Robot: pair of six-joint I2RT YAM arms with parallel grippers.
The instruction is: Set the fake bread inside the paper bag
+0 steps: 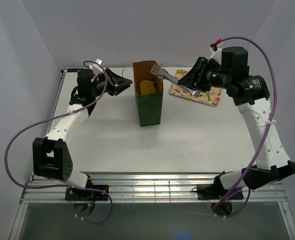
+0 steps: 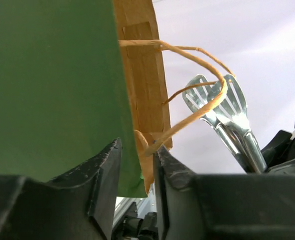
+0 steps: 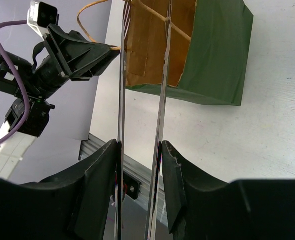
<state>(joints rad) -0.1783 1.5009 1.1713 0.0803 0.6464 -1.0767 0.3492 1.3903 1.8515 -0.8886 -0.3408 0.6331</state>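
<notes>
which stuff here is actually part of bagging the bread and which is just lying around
In the job: paper bag, its rim beside the left gripper; fake bread inside it; tongs, held by the right gripper.
Just lying about: floral tray, partly hidden by the right arm.

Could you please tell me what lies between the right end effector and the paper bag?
The metal tongs, gripped by the right end effector, bridge that stretch, tips by the paper bag rim; the top view shows it.
</notes>
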